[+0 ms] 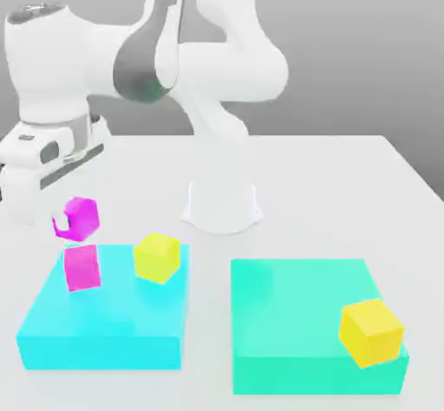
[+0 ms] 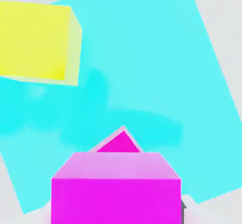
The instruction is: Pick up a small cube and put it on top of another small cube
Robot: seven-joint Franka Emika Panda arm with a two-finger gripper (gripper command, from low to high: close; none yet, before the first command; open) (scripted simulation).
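The robot hand (image 1: 69,219) is gripping one pink cube (image 1: 84,218), and it is holding it up in the air over the blue block (image 1: 108,314). The other pink cube (image 1: 82,268) is sitting on top of the blue block, near its back corner on the exterior view's left. The yellow cube (image 1: 157,258) is sitting on the blue block too, near its back edge.

The two pink cubes are not touching, and I am guessing the hand is getting ready to set its cube down. Here is what could be going wrong next. The low cube is peeking out with one corner, and it is facing a different way from the held one. If the hand is coming down a bit off to the side, the top cube may be hanging over an edge and tipping off onto the blue block. If the hand is pushing too low, it may be knocking the bottom cube along the blue block, or even off its side. If it is letting go too high, the cube may be dropping and bouncing. If the fingers are opening crooked, one may be dragging the cube away.
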